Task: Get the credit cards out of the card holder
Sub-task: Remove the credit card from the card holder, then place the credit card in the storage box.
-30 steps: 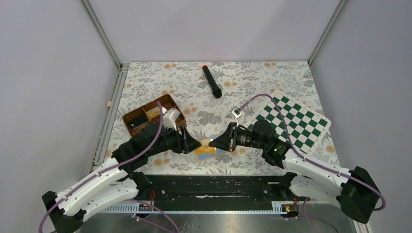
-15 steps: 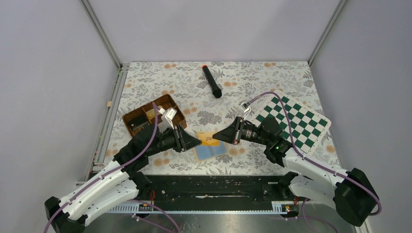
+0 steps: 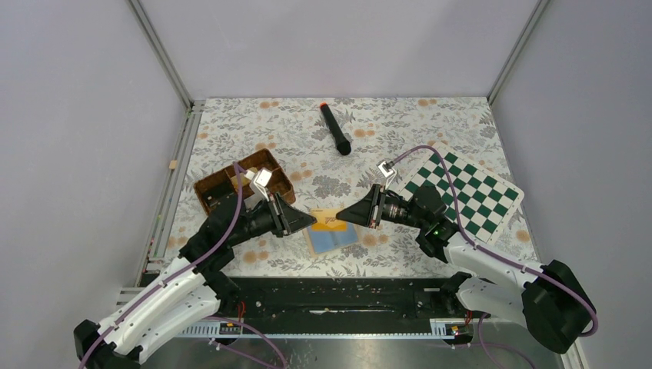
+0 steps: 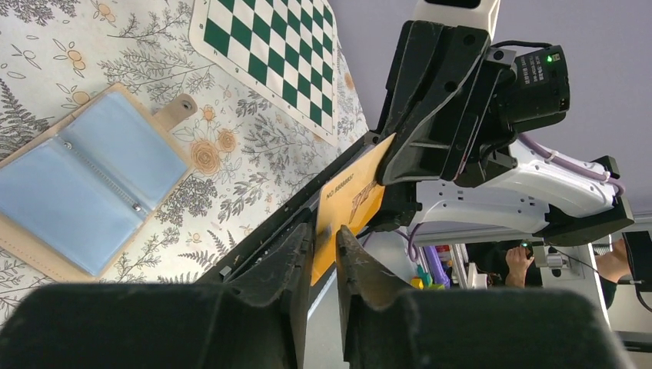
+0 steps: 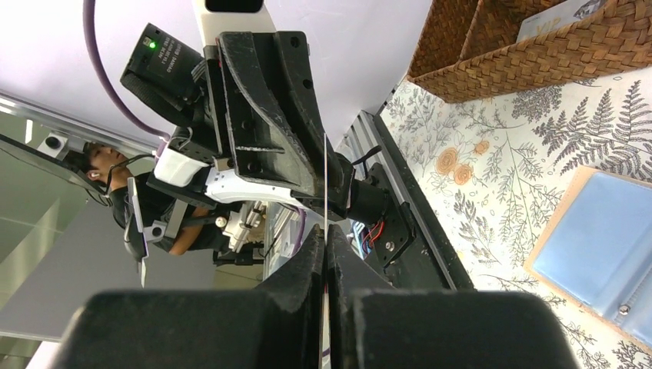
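The yellow-gold card (image 3: 329, 219) hangs in the air between my two grippers, above the card holder (image 3: 332, 239), which lies open on the floral cloth with pale blue sleeves showing. My right gripper (image 3: 344, 219) is shut on the card's right end; in the right wrist view the card (image 5: 325, 177) is edge-on between the closed fingertips (image 5: 325, 234). My left gripper (image 3: 310, 221) has its jaws slightly apart astride the card's left end (image 4: 350, 204), with a gap on one side (image 4: 321, 231). The holder also shows in both wrist views (image 4: 84, 184) (image 5: 607, 231). A pale bluish card (image 5: 557, 14) lies in the basket.
A brown woven partitioned basket (image 3: 223, 188) stands at the left, behind my left arm. A green-white chequered board (image 3: 469, 192) lies at the right under my right arm. A black microphone with an orange tip (image 3: 335, 129) lies at the back centre.
Both grippers rose from the holder with the yellow card between them. Since then my left gripper has barely moved sideways and its jaws have narrowed.
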Robot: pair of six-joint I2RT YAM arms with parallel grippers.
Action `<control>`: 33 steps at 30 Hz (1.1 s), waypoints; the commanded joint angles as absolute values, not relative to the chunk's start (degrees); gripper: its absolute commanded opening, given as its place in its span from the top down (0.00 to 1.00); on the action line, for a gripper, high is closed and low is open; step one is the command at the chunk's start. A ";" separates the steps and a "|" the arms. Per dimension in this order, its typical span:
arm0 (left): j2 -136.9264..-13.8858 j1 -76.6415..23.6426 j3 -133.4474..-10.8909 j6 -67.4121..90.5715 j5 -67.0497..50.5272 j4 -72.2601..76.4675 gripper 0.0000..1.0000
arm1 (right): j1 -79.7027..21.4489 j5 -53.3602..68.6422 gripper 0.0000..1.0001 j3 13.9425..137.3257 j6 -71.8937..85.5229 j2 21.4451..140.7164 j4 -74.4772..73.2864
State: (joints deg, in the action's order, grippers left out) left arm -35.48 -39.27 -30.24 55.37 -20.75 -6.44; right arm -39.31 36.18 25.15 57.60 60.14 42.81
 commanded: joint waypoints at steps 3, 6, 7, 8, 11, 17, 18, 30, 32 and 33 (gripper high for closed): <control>-34.30 -38.39 -28.85 56.62 -23.60 -1.57 0.95 | -38.58 37.55 0.98 25.47 59.04 60.37 46.62; -34.21 -37.95 -28.72 57.26 -23.37 -0.92 1.00 | -38.51 37.29 0.93 25.65 59.08 60.56 46.08; -34.19 -37.91 -28.78 57.44 -23.26 -0.81 1.00 | -38.57 37.08 0.89 25.78 59.00 60.61 45.64; -34.21 -37.75 -28.95 57.52 -23.05 -0.79 1.00 | -38.47 36.72 0.86 25.94 58.81 60.46 44.90; -34.62 -37.45 -29.92 57.48 -22.63 -0.79 1.00 | -38.50 35.71 0.79 27.10 57.20 59.86 41.17; -35.83 -35.28 -32.37 55.97 -19.76 -5.33 1.00 | -37.58 30.12 0.35 27.85 55.44 56.12 34.56; -35.66 -34.25 -33.28 55.54 -18.73 -6.49 1.00 | -37.39 28.13 0.27 27.87 54.83 54.68 32.83; -43.46 -13.54 -41.69 49.65 -6.40 -11.85 1.00 | -37.19 19.00 0.00 35.29 45.02 46.61 4.34; -45.66 -10.62 -42.54 50.04 -5.23 -10.95 1.00 | -37.24 17.45 0.01 37.01 43.25 45.94 -3.30; -46.63 -9.50 -43.20 49.97 -4.75 -10.91 1.00 | -37.24 16.49 0.01 37.56 42.53 45.25 -6.84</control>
State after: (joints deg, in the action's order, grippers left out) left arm -43.88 -13.41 -40.07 51.20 -9.30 -13.21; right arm -37.45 20.34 33.56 47.22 46.96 8.03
